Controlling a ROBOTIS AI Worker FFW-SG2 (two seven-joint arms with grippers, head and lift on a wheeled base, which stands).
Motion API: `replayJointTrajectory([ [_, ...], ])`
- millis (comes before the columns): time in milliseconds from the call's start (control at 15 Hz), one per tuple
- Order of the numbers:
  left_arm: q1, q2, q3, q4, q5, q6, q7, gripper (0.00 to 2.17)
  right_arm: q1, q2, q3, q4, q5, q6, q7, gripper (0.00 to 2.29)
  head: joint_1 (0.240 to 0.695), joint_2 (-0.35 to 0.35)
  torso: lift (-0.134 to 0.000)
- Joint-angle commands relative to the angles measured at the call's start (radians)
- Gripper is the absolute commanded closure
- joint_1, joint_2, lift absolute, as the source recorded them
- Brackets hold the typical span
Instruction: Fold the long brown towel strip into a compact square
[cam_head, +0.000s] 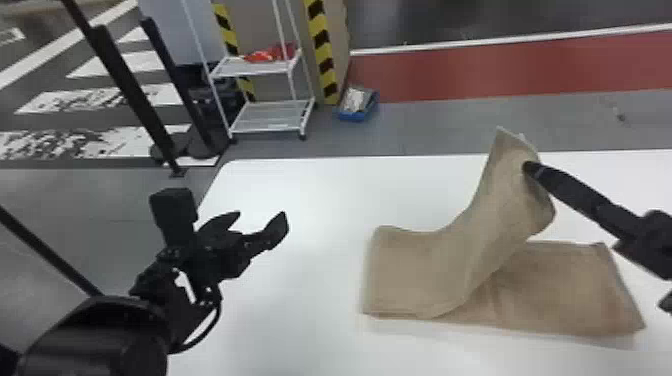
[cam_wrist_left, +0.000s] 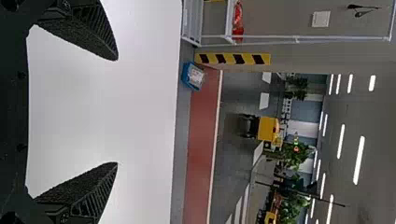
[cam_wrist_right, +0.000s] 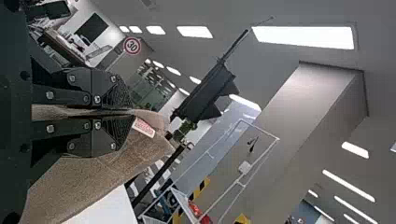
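The brown towel (cam_head: 435, 265) lies at the right of the white table, its right part flat and its upper layer rising from the left fold. My right gripper (cam_head: 530, 169) holds that layer's end up above the table. In the right wrist view the right gripper (cam_wrist_right: 122, 112) is closed on the towel (cam_wrist_right: 93, 182), a small white and red label beside its fingertips. My left gripper (cam_head: 262, 222) stands open over the table's left part, apart from the towel; in the left wrist view the left gripper (cam_wrist_left: 116, 112) has nothing between its spread fingers.
The white table (cam_head: 300, 200) ends at a far edge and a left edge. Beyond it on the floor stand a white shelf cart (cam_head: 270, 117), a blue bin (cam_head: 357, 104) and dark posts at the left.
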Motion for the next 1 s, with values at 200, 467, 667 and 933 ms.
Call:
replayJointTrajectory([
  [200, -0.007, -0.001, -0.016, 0.000, -0.011, 0.006, 0.001, 0.08, -0.058, -0.021, -0.005, 0.087, 0.031, 0.000, 0.022, 1.06, 0.695, 0.201, -0.124],
  [467, -0.012, 0.002, -0.009, 0.006, -0.015, 0.009, -0.001, 0.08, -0.018, -0.024, -0.041, 0.099, 0.014, 0.012, 0.065, 1.06, 0.695, 0.196, -0.124],
  [667, -0.019, 0.000, -0.015, 0.005, -0.012, 0.021, -0.001, 0.08, -0.026, -0.033, -0.048, 0.036, 0.022, 0.092, 0.067, 1.06, 0.695, 0.192, -0.124],
  [933, -0.016, 0.002, -0.010, 0.011, -0.014, 0.021, -0.004, 0.08, 0.026, -0.033, -0.094, 0.049, 0.097, 0.083, 0.107, 1.06, 0.695, 0.194, -0.124],
])
